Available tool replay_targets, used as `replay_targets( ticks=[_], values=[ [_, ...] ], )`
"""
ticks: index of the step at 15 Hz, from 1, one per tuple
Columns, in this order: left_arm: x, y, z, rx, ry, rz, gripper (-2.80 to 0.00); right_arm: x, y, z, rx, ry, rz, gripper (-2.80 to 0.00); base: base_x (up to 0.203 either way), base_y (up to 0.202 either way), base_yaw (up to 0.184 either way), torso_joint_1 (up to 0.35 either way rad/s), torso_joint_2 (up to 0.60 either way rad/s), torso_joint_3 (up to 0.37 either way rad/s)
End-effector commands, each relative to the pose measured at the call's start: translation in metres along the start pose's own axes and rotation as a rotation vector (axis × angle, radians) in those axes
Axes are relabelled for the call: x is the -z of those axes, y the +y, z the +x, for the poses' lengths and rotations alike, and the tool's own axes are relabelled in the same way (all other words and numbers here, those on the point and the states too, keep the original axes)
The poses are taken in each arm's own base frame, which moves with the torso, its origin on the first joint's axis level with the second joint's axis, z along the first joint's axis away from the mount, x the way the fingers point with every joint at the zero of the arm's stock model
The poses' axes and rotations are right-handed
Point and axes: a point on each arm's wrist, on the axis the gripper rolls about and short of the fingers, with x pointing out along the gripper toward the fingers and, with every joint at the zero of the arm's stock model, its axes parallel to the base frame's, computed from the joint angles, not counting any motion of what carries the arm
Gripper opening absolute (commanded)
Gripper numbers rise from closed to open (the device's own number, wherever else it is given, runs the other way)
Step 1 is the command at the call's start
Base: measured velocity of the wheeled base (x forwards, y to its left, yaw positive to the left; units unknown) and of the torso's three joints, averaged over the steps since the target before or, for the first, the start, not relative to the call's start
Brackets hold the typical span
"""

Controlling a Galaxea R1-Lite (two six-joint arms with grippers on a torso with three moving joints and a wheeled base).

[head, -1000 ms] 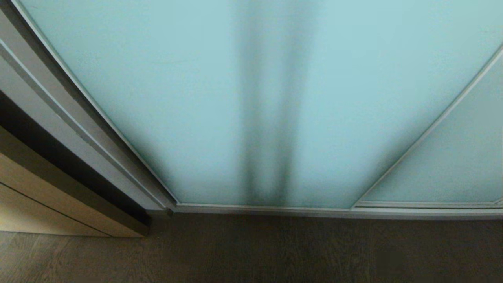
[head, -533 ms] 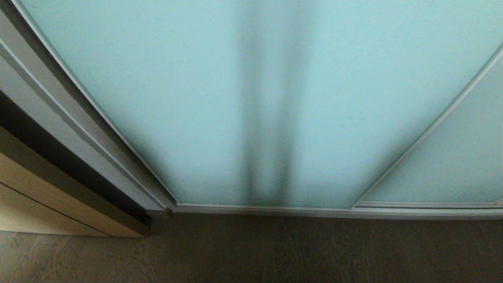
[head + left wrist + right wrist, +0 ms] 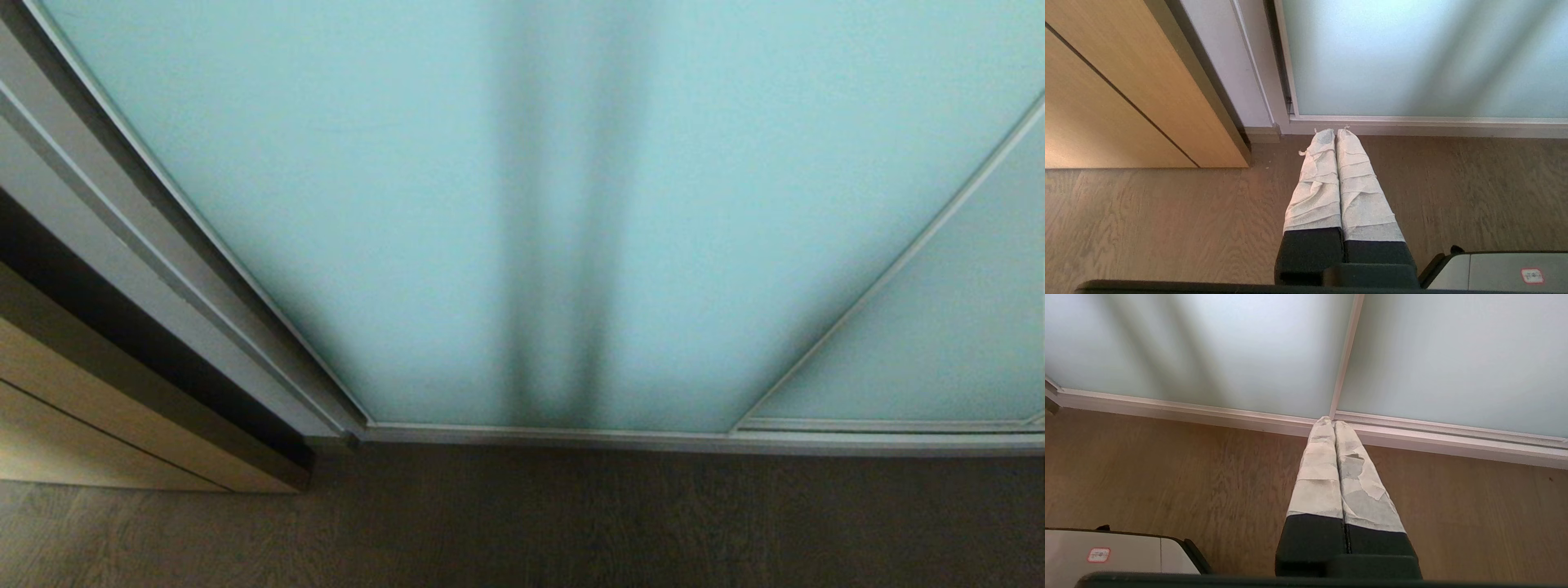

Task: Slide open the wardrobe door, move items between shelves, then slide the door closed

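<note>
None of the task is done, we judge. In the head view the sliding wardrobe door (image 3: 408, 204) stands closed on its bottom track (image 3: 653, 439), hiding shelves and bag. In the left wrist view our left gripper (image 3: 1336, 131) hangs pressed together and empty, just short of that track. In the right wrist view the right gripper (image 3: 1329, 421) does likewise, clamped on nothing.

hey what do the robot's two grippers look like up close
Both match. The left gripper and right gripper each have two long tapering fingers wrapped in wrinkled white tape, set on black bases. The right gripper's tape is scuffed and peeling. No cables or markings show on them.
</note>
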Motion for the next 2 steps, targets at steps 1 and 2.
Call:
replay_targets(
  ticks=[1, 2],
  values=[
    [-0.0001, 0.0, 0.0001, 0.0, 0.001, 0.0, -2.8, 0.0, 0.0, 0.0, 0.0, 0.0, 0.003, -2.8, 0.0, 0.0, 0.0, 0.0, 0.0, 0.0],
    [-0.0001, 0.0, 0.0001, 0.0, 0.001, 0.0, -2.8, 0.0, 0.0, 0.0, -0.001, -0.001, 0.003, -2.8, 0.0, 0.0, 0.0, 0.0, 0.0, 0.0]
  ],
)
